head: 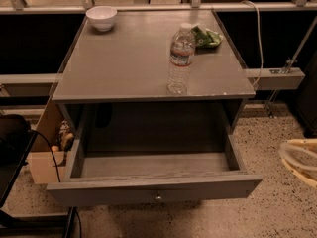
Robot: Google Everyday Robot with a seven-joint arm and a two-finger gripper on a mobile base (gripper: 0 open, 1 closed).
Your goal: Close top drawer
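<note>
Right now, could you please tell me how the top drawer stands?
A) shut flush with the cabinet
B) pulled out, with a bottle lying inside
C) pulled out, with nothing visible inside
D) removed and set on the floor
C: the top drawer is pulled out with its bare floor showing, the bottle stands upright on the cabinet top, and the end effector is at the right edge, apart from the drawer.

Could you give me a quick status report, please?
Cream gripper low at right edge, touching nothing. Wide grey wooden top drawer standing open. Nothing seen blocking its travel.
</note>
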